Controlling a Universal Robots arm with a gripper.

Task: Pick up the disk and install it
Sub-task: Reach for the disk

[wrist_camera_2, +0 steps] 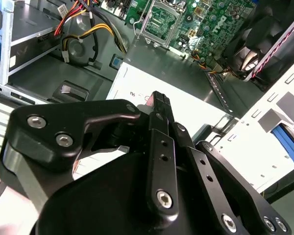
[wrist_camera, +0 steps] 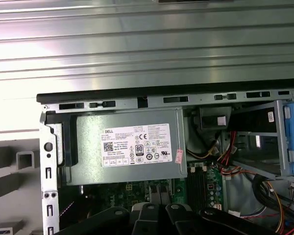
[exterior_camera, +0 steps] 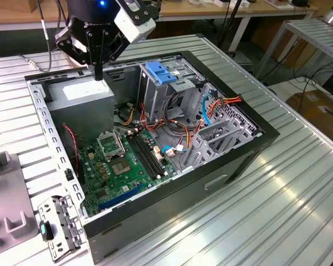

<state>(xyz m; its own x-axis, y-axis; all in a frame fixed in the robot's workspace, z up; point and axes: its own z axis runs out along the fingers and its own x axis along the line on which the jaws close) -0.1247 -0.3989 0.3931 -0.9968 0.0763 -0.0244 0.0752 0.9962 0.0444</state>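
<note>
My gripper [exterior_camera: 98, 73] hangs over the far left corner of the open computer case [exterior_camera: 255, 145], just above the grey power supply [exterior_camera: 80, 93]. Its black fingers meet in a single tip, shut with nothing between them. In the second wrist view the gripper [wrist_camera_2: 159, 99] points down at the power supply's white label [wrist_camera_2: 137, 88]. A bright blue strip [wrist_camera_2: 290, 143] lies beyond the case's pale perforated wall at the edge of that view; I cannot tell whether it is the disk. The tall grey drive cage [exterior_camera: 155, 102] carries a blue latch plate [exterior_camera: 160, 72].
The green motherboard [exterior_camera: 125, 166] covers the case floor, with red, yellow and light-blue cables [exterior_camera: 205, 113] bunched by the cage. A grey fixture [exterior_camera: 8, 194] and a metal bracket [exterior_camera: 61, 227] lie on the ribbed metal table [exterior_camera: 277, 210] at the exterior view's left.
</note>
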